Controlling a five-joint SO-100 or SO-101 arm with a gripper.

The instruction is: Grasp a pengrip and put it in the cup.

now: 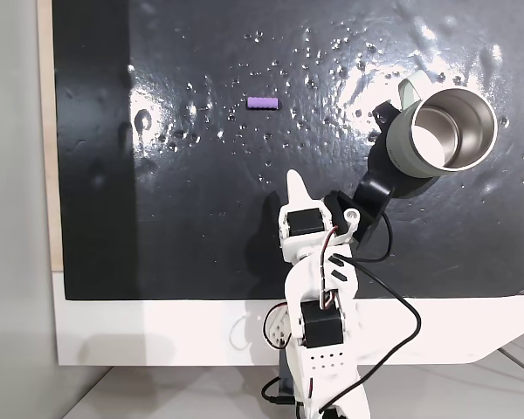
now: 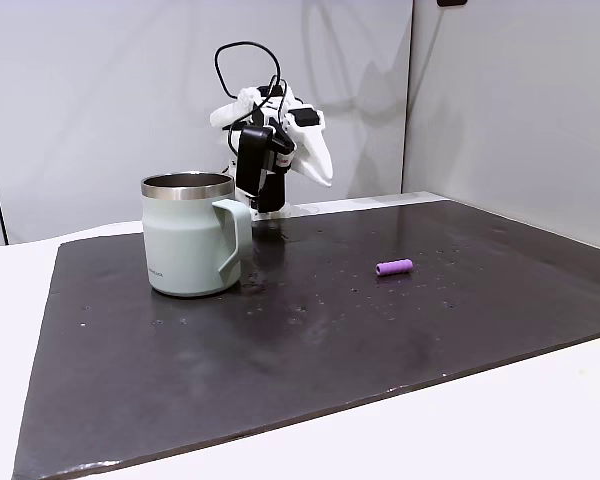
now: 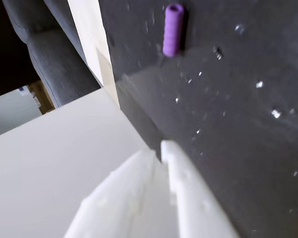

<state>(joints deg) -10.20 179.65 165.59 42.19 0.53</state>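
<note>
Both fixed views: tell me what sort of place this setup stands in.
Probably an indoor test bench: a black mat on a white table, plain pale wall panels behind, with just the cup and pengrip laid out.

The arm (image 1: 319, 288) is built of white plastic shells with black motor blocks set into the joints. Thin black cables loop loosely along it, with a short red wire near the middle joint. A grid of small holes dots its lower housing. Its gripper (image 3: 159, 146) has two smooth, white, pointed fingers.
</note>
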